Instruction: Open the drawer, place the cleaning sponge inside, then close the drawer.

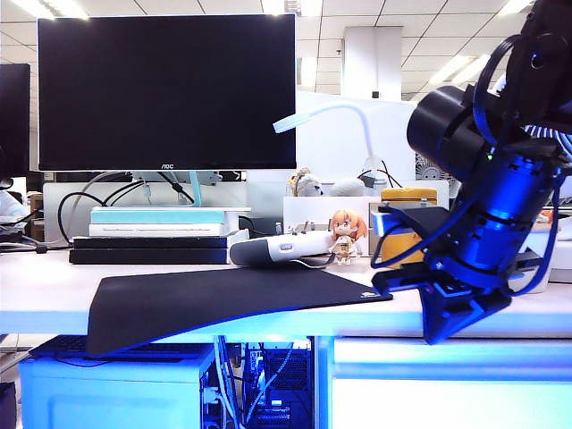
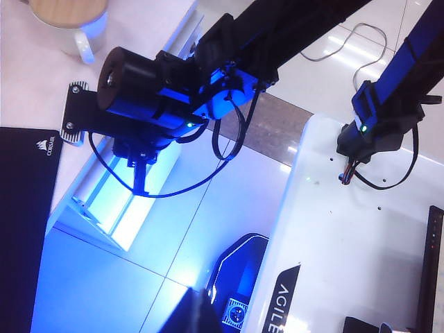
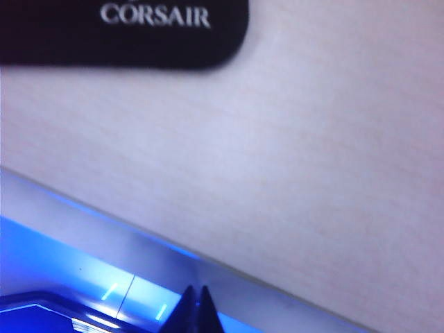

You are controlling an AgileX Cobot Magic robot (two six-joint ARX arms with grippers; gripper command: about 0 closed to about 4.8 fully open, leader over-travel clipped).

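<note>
A matt black cloth-like finish is shown by the mouse mat (image 1: 223,299); the desk top (image 3: 312,159) is seen as smooth and pale; the drawer (image 1: 447,380) front is rendered smooth and faintly glossy; the right gripper (image 1: 451,313) is cased in dark, slightly shiny plastic.

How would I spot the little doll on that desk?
Find the big black monitor, then look down and right past the black mat. The doll stands upright beside a white handheld device; its orange hair sets it apart.
</note>
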